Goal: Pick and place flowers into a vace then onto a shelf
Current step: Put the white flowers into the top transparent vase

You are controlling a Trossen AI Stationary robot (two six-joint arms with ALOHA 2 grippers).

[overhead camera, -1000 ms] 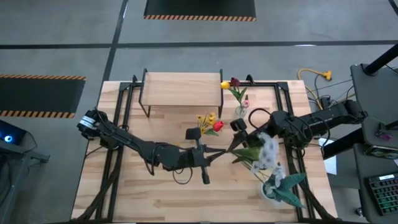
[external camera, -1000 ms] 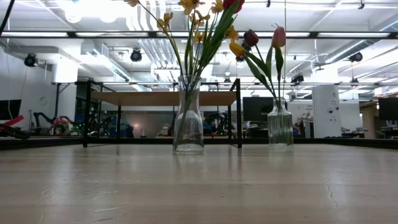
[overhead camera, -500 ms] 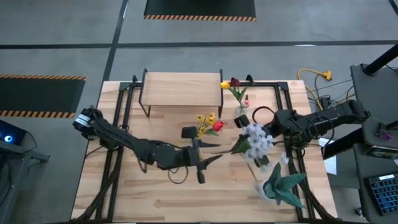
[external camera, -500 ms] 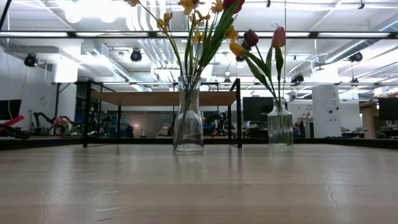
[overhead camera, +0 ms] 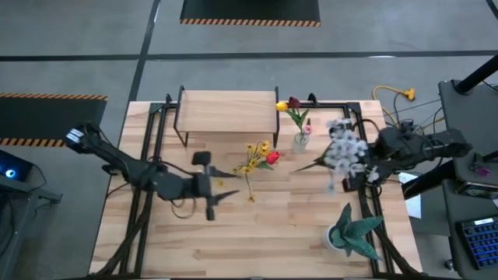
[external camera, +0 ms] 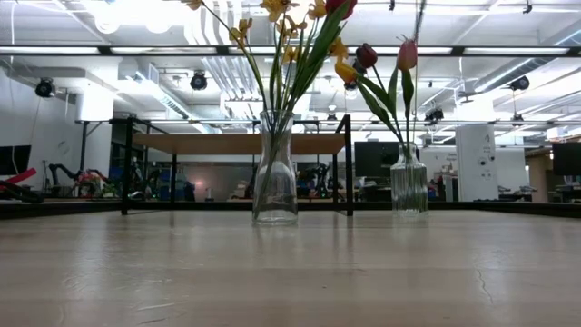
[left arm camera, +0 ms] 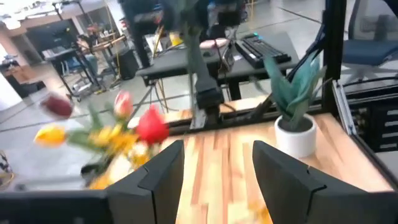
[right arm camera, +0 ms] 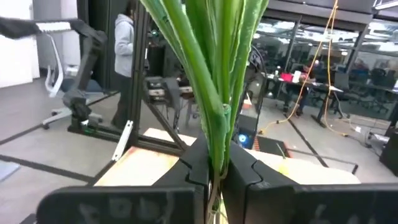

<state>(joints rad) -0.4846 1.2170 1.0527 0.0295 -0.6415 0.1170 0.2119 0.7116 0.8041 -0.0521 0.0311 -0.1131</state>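
A clear vase [external camera: 275, 173] stands mid-table, yellow and red flowers [overhead camera: 261, 154] upright in it. A ribbed vase [external camera: 408, 186] behind it holds yellow, maroon and pink flowers [overhead camera: 292, 105]. The shelf [overhead camera: 228, 109] stands at the far edge. My left gripper [left arm camera: 217, 168] is open and level, left of the clear vase [overhead camera: 220, 192], holding nothing. My right gripper [right arm camera: 214, 165], over the table's right side, is shut on a bunch of white flowers [overhead camera: 346, 152] whose blurred blossoms hide the fingers from above. My right gripper pinches the bunch's green stems and leaves [right arm camera: 214, 140] together between its two fingers. The fingers lie level, coming from the table's right, across the stems. The bunch is lifted clear of the table, and its stems rise above the fingers toward the blossoms.
A teal spiky plant in a white pot [overhead camera: 354, 233] stands at the near right corner. Black frame rails [overhead camera: 152, 140] run along the table's left and right sides. Bare wood [overhead camera: 257, 241] lies along the near edge. A person [right arm camera: 127, 43] stands in the room beyond.
My left gripper has drawn back from the clear vase toward the table's left edge; the yellow and red flowers stay in the vase. My right gripper has pulled back toward the right edge, carrying the white bunch from beside the potted plant toward the far right.
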